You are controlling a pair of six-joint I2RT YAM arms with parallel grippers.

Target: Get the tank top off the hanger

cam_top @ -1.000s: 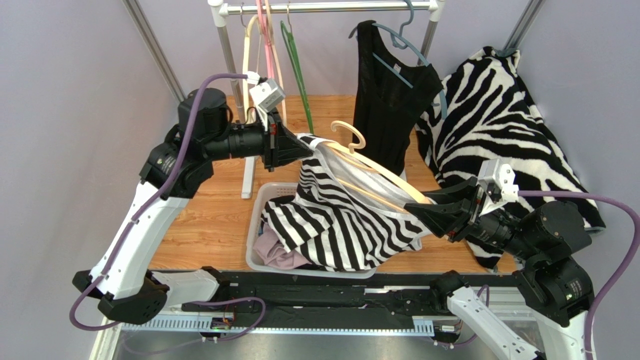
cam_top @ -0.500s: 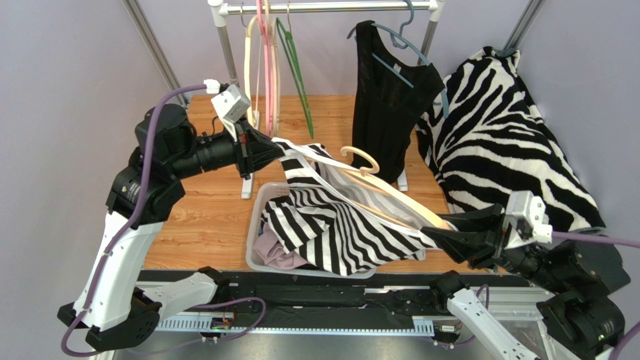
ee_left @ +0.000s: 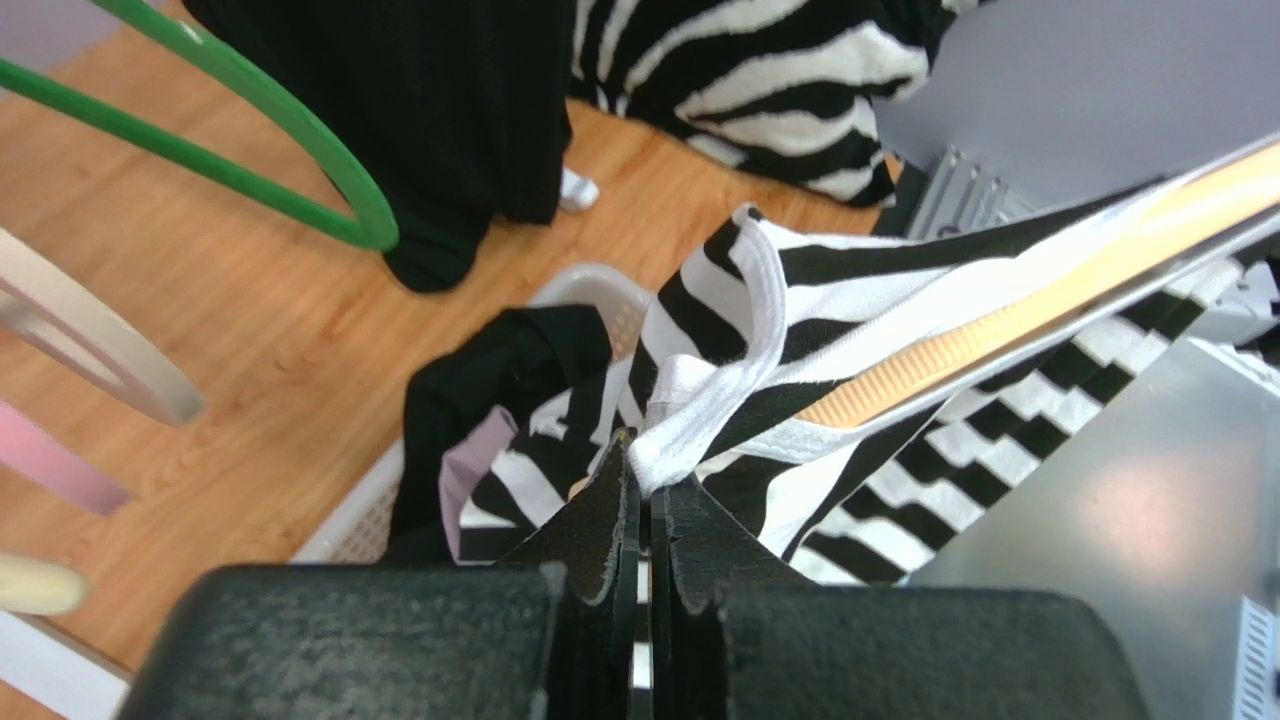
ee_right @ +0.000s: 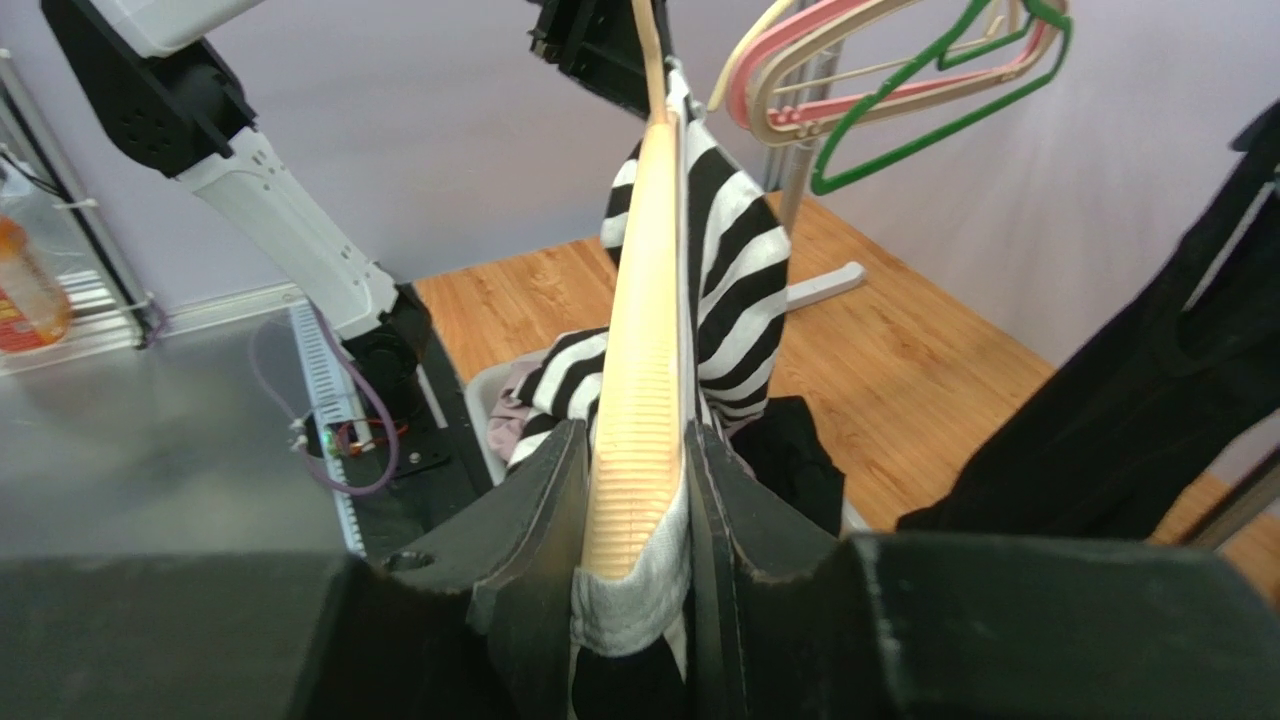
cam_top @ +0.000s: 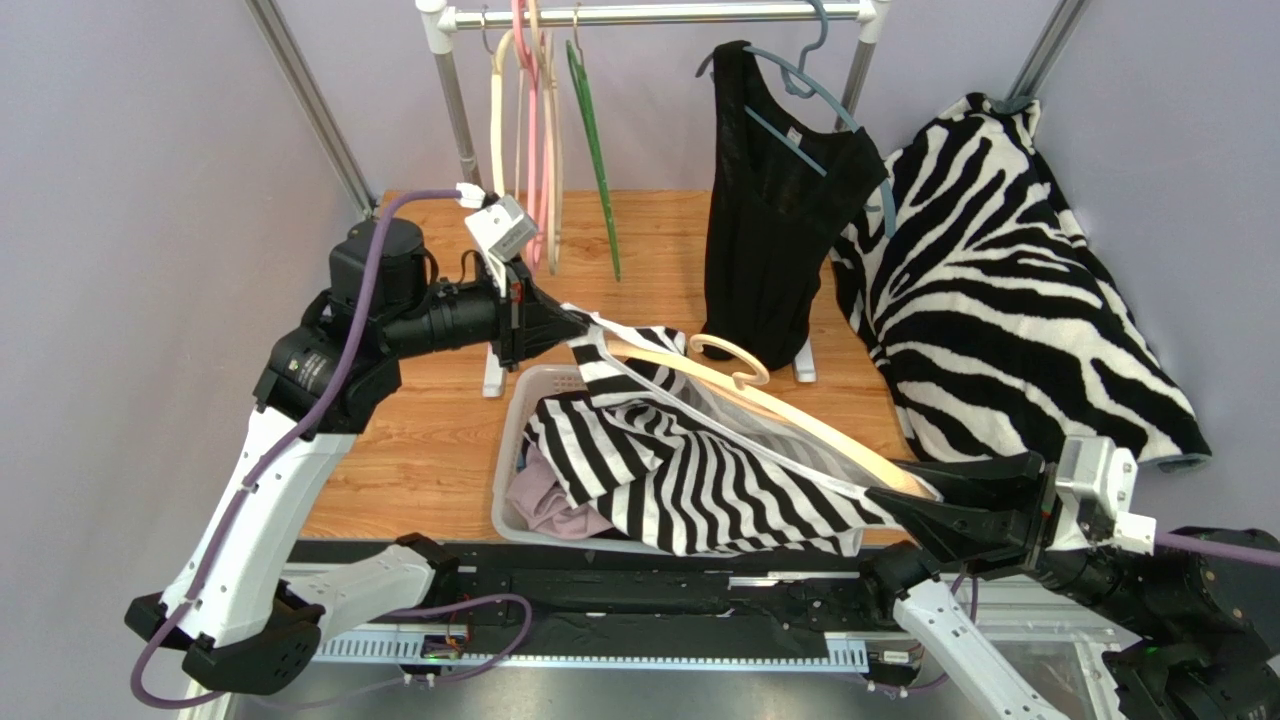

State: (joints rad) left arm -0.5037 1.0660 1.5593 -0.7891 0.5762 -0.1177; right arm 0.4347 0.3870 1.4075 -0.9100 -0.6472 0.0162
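The left gripper [cam_top: 568, 324] pinches the white strap of the striped tank top [cam_top: 684, 473], jaws closed tight on it; the top drapes from the cream hanger [cam_top: 842, 440], sagging into the white basket [cam_top: 508, 465]; the right gripper [cam_top: 944, 503] clamps the hanger's end, fabric included.

tank top [cam_top: 699, 473] on hanger [cam_top: 804, 420] stretched across centre, barring way over basket [cam_top: 519, 428]. black dress [cam_top: 774, 195], spare hangers [cam_top: 538, 150] crowd rear rail. zebra cloth [cam_top: 1007, 270] fills right. wood floor [cam_top: 433, 435] left of basket passable.
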